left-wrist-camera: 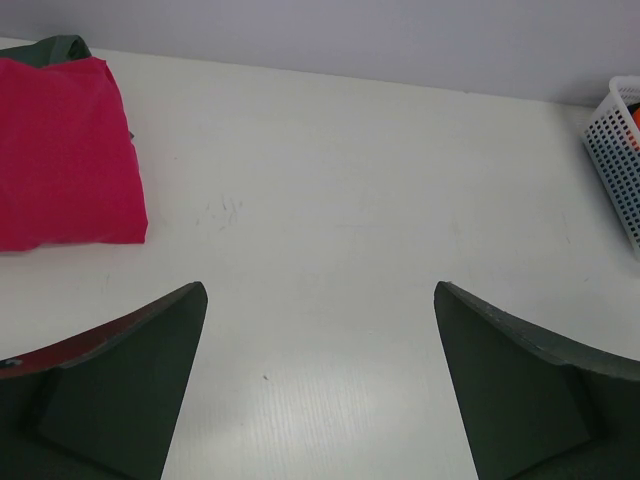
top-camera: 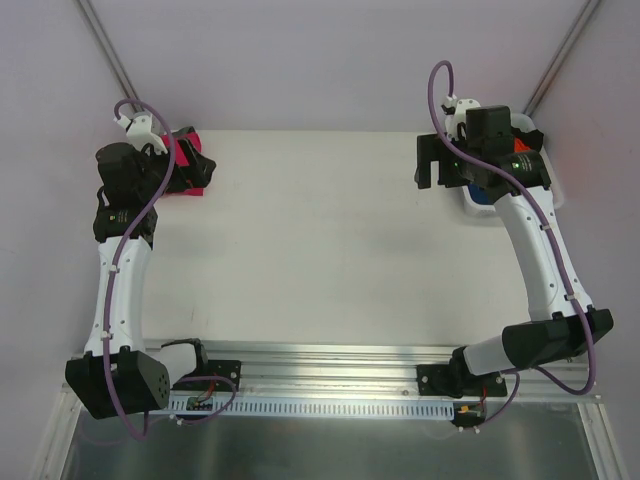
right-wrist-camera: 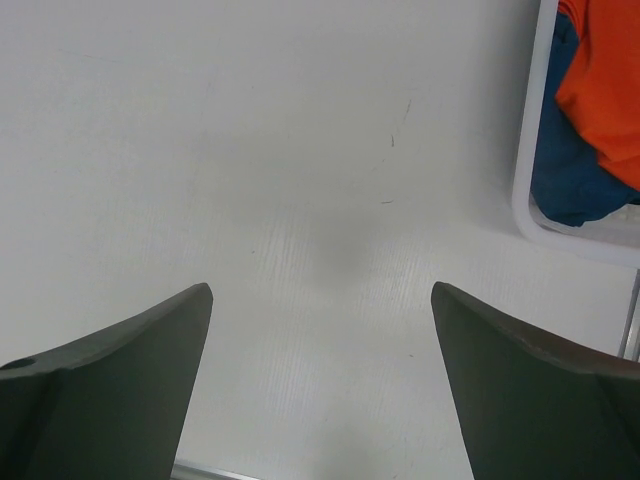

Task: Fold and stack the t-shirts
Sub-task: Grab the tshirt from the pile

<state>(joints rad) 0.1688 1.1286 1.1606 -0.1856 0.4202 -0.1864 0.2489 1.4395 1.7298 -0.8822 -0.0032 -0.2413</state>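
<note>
A folded magenta-pink t-shirt [left-wrist-camera: 62, 150] lies at the far left of the table, on top of a dark shirt [left-wrist-camera: 55, 47] of which only an edge shows. My left gripper [left-wrist-camera: 320, 290] is open and empty, just right of that pile; in the top view [top-camera: 197, 162] it hovers at the pile [top-camera: 186, 186]. My right gripper [right-wrist-camera: 320, 288] is open and empty over bare table, left of the basket; it also shows in the top view [top-camera: 426, 165]. The bright orange shirt [right-wrist-camera: 605, 90] and the dark blue shirt [right-wrist-camera: 565, 175] lie crumpled in the basket.
The white mesh basket [right-wrist-camera: 528, 150] stands at the far right of the table [top-camera: 320, 250], largely under the right arm in the top view [top-camera: 527, 122]; it also shows in the left wrist view [left-wrist-camera: 618, 140]. A metal rail [top-camera: 330, 358] runs along the near edge.
</note>
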